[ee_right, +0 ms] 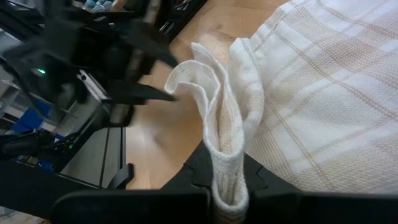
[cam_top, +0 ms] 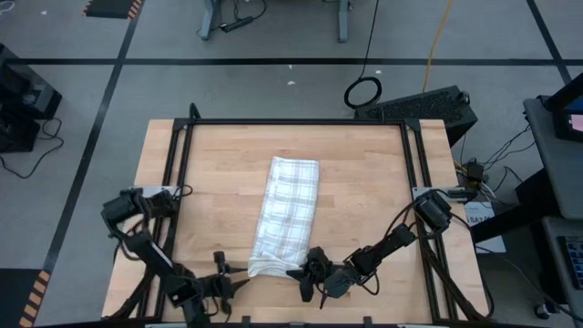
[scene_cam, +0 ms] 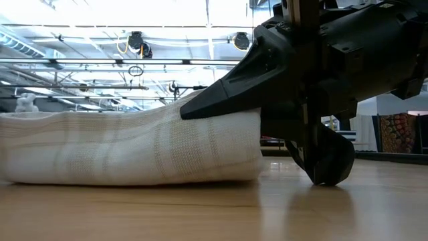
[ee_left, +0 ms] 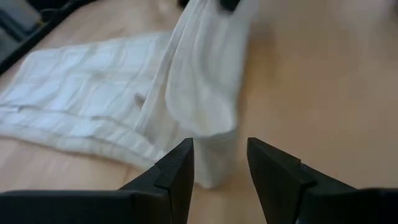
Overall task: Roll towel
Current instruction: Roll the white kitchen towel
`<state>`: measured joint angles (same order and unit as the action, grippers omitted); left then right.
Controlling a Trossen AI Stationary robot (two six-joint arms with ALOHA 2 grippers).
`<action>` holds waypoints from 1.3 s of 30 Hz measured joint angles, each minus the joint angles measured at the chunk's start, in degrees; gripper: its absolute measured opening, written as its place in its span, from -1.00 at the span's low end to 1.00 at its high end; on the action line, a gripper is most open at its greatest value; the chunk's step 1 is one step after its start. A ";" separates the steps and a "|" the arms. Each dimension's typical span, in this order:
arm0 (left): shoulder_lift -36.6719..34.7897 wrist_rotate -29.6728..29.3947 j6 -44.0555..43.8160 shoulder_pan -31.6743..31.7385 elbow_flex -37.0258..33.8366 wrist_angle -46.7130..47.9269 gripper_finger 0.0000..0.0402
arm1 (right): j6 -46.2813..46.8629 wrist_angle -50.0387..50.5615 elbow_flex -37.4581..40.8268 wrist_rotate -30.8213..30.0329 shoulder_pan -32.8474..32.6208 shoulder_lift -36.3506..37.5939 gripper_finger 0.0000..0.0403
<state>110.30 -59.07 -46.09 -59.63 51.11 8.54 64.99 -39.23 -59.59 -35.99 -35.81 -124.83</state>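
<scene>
High view: a white thin cloth towel (cam_top: 288,215) with a grey-tan plaid grid lies folded into a long strip near the middle of the pale wooden bench (cam_top: 364,191), running from the centre toward the near edge, where both arms stand. Its far end lies flat and square; its near end is bunched and lifted a little.

The right claw (cam_top: 304,272) sits at that near end, on the towel's right-hand corner, close to the near edge of the bench. In the right wrist view its two dark fingers are clamped on a pinched fold of the cloth (ee_right: 229,168), which stands up between them in a loose curl while the rest of the towel spreads flat beyond. In the low view the same dark claw (scene_cam: 321,167) presses against the raised end of the towel (scene_cam: 127,150), one fingertip resting on the wood.

The left claw (cam_top: 230,279) is just beside the towel's near left corner, apart from the cloth in the high view. In the left wrist view its fingers (ee_left: 177,171) stand partly apart with nothing between them; the lifted corner of the towel (ee_left: 205,106) hangs just ahead of the gap, and the flat strip stretches away behind it.
</scene>
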 joint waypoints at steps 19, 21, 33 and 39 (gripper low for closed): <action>-3.32 5.11 -9.46 3.66 0.02 -1.96 -0.97 | -0.39 0.05 -0.02 0.19 -1.23 -0.01 -0.96; -3.32 8.12 -11.67 3.07 0.02 -5.58 -0.97 | 0.65 -0.19 0.02 2.18 -1.52 0.01 -0.96; -3.28 11.04 -17.88 3.77 0.07 -12.23 -0.97 | 2.58 -1.42 -0.15 17.38 -2.12 0.08 -0.96; -0.98 13.75 -20.13 6.65 0.07 -9.53 -0.97 | 1.24 -0.10 -0.24 16.94 -2.10 0.10 -0.96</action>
<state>109.32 -45.32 -66.22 -52.97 51.18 -0.98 66.23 -39.33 -59.83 -19.05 -37.91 -124.73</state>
